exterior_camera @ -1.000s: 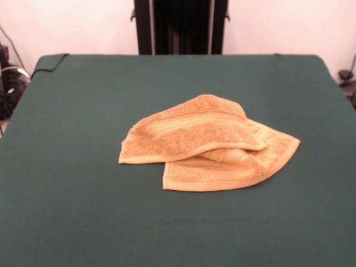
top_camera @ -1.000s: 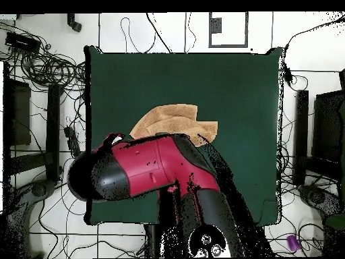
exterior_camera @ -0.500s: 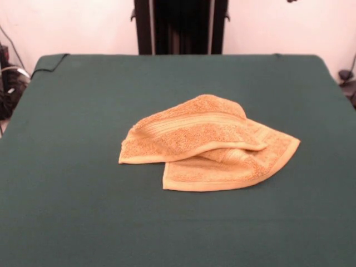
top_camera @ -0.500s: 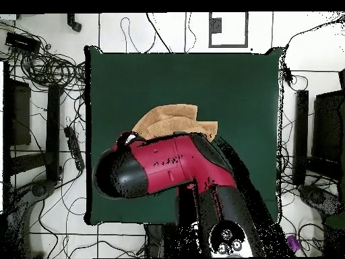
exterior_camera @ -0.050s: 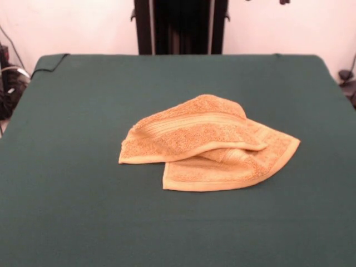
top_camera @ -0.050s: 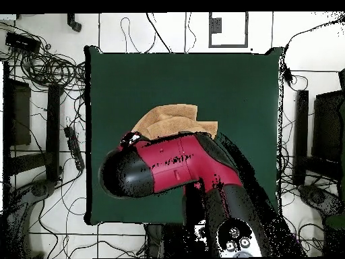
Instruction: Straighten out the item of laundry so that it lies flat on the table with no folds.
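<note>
The item of laundry (exterior_camera @ -0.050s: 208,143) is an orange-tan terry towel lying crumpled near the middle of the table (exterior_camera @ -0.050s: 78,211), well apart from every edge. It is not flat: an upper layer is folded over a lower one, so two hemmed edges run one above the other along the side facing the front camera. The upper fold bulges up into a rounded hump, with a woven border band running across it. A corner of the lower layer pokes out to the right in the front view. The table is a large rectangle covered in dark green cloth.

In the overhead view only part of the towel (top_camera @ -0.050s: 172,116) shows.
</note>
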